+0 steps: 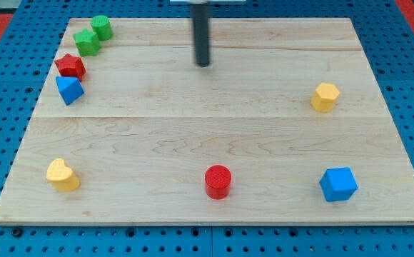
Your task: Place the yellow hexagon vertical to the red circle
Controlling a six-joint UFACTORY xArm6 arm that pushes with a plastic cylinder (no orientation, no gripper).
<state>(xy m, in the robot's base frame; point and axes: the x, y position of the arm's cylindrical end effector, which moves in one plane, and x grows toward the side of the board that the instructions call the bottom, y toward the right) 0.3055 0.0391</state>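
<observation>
The yellow hexagon (325,97) sits at the view's right, in the upper half of the wooden board (214,143). The red circle (218,181) stands near the bottom edge, at the middle. My tip (204,64) is near the view's top at the middle, far left of the yellow hexagon and well above the red circle. It touches no block.
A green cylinder (101,27), a green star (88,42), a red star (71,66) and a blue block (69,90) cluster at the top left. A yellow heart (63,175) lies at the bottom left. A blue cube (337,184) lies at the bottom right.
</observation>
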